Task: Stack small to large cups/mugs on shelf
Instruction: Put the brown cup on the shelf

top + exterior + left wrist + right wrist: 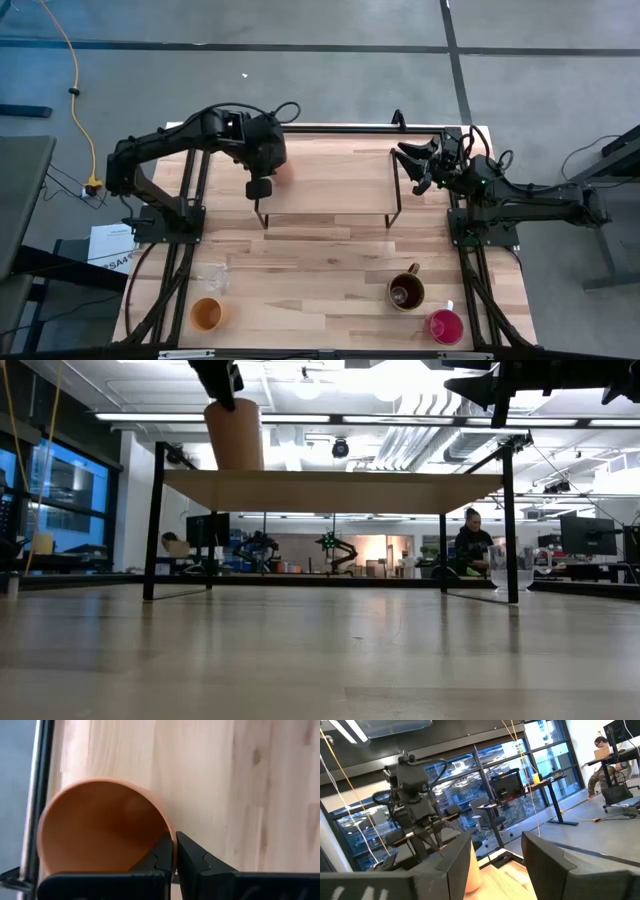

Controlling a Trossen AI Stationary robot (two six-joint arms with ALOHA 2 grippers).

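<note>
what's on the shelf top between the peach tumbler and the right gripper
Nothing: in the high view the shelf top is bare wood from the peach tumbler, pinched by the left gripper, across to the open right gripper.

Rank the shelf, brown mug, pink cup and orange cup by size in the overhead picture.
1. Shelf, by far.
2. Brown mug, counting its handle.
3. Pink cup and orange cup: look alike, too close to rank.

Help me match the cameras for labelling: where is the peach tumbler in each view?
High view: peach tumbler at the shelf's left end, mostly hidden under the left arm.
Low view: on the shelf top, far left.
Left wrist view: lower left, rim pinched by the left gripper.
Right wrist view: cannot tell.
Shared landmark: the shelf's light wood top.
</note>
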